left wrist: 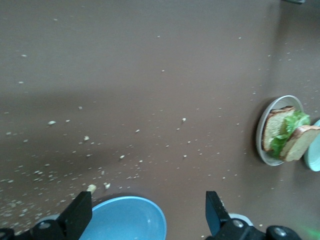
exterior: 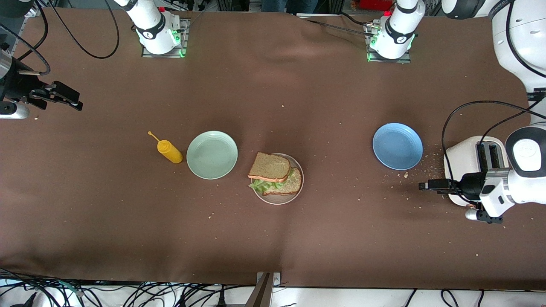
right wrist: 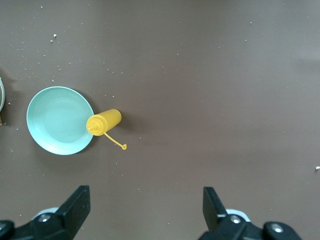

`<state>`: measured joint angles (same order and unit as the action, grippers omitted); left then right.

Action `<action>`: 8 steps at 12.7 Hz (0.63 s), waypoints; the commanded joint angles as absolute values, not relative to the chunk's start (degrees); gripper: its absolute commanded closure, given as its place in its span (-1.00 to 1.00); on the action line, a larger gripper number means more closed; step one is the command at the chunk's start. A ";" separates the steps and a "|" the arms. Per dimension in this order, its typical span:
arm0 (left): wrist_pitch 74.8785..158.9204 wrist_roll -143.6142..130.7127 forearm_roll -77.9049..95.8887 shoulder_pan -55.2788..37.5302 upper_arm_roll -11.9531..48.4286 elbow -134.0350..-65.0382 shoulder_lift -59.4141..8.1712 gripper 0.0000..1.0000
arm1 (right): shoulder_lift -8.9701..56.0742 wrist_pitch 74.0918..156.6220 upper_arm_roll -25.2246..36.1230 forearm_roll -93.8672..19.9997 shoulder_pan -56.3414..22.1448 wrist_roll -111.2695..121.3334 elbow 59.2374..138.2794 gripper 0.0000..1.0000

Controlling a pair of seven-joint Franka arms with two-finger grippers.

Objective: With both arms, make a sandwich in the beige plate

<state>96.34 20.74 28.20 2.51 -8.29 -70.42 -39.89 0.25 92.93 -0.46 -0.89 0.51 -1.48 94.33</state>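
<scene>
Sandwich [exterior: 274,174] sits on the beige plate [exterior: 298,164]; we see left gripper [left wrist: 149,212] and right gripper [right wrist: 145,207] spread wide, holding nothing.

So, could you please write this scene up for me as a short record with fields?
sandwich: sandwich assembled, lettuce between two bread slices, top slice offset
beige plate: beige plate holds the sandwich, mid-table
mint-green plate: mint-green plate bare, beside the beige plate toward the right arm's end
mustard bottle: mustard bottle beside the mint-green plate
blue plate: blue plate bare, crumbs around it
toaster: toaster at the left arm's end
left claw: left claw open, beside the toaster
right claw: right claw open, at the right arm's end of the table
</scene>
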 commanded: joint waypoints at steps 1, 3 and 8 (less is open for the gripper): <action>94.23 19.69 18.31 2.29 -7.74 -71.19 -35.78 -1.00 | 0.00 92.64 -0.44 -1.23 0.44 -1.67 93.78 -1.00; 92.03 15.41 13.47 2.54 -7.13 -71.36 -33.42 -1.00 | 0.26 92.37 -0.27 -1.32 0.35 -1.58 93.69 -1.00; 92.02 7.65 2.37 -2.62 -6.86 -82.78 -16.99 -1.00 | 0.79 92.46 -0.35 0.88 0.35 -1.93 93.34 -1.00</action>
